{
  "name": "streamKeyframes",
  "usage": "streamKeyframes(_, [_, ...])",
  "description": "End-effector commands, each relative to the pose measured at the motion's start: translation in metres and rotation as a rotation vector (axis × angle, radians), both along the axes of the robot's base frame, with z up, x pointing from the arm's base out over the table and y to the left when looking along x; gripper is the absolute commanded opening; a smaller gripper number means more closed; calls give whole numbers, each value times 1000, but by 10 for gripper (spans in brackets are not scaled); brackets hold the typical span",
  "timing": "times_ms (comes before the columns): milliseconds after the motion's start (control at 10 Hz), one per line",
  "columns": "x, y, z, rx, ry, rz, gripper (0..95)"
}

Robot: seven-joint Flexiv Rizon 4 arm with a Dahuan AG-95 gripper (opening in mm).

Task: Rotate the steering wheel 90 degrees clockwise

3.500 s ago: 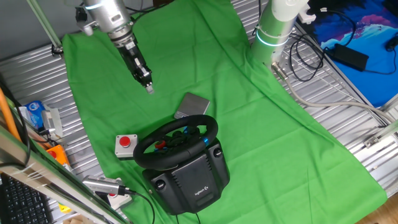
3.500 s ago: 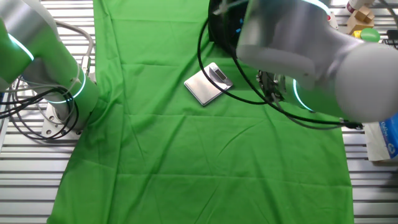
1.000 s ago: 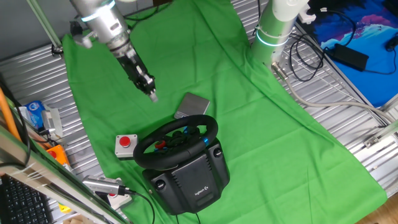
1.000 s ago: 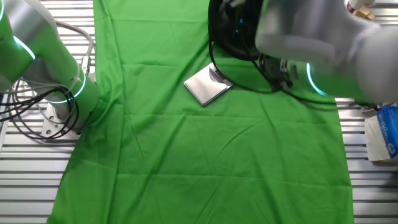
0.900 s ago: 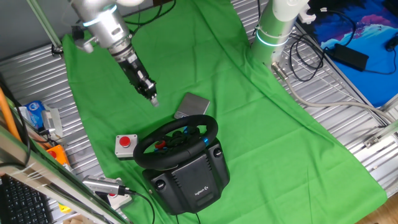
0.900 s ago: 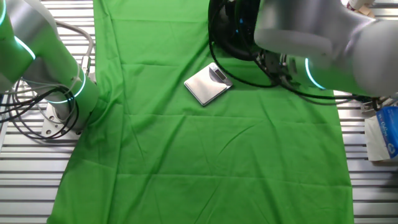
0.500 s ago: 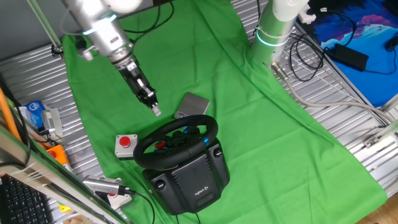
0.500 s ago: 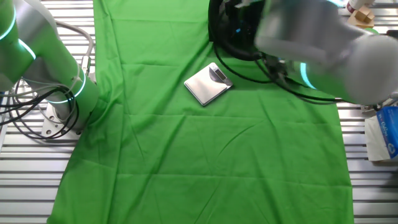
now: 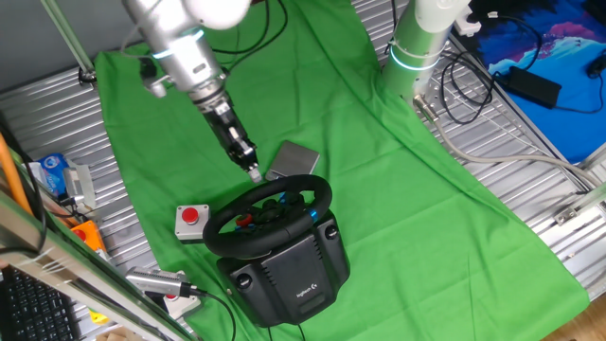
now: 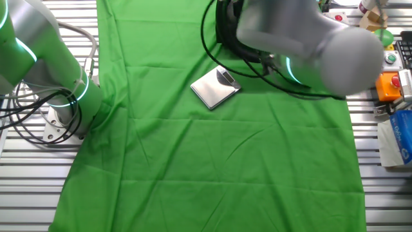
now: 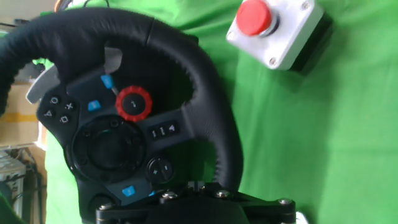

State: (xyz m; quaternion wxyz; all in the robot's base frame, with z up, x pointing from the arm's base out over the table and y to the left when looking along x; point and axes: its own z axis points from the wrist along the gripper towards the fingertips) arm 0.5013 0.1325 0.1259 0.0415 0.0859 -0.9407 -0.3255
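Jaws, perhaps closed, just above steering wheel [image 9: 270, 216]

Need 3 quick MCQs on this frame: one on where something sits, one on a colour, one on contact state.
1. Where is the small grey box with a red round button relative to the black round steering wheel in the fixed view that shows the wheel?
A. Left of it on the cloth
B. On top of its base
C. Far right by the cables

2. What colour is the cloth covering the table?
A. Blue
B. Green
C. White

3. Is the gripper holding the wheel rim?
A. Yes, clamped on the rim
B. No, just above the rim's far edge, not gripping it
C. It holds the flat silver scale

Key: 1 A, the box lies beside the wheel's left edge. 2 B, the fabric is plainly green in all views. 3 B, a gap shows between fingertip and rim.
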Motion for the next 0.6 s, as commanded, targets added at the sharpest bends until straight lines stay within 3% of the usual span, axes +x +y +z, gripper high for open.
streamKeyframes(100, [-6,7,-4,-1,-1,-7,0])
streamKeyframes(600, [-13,13,-8,3,7,-26,0])
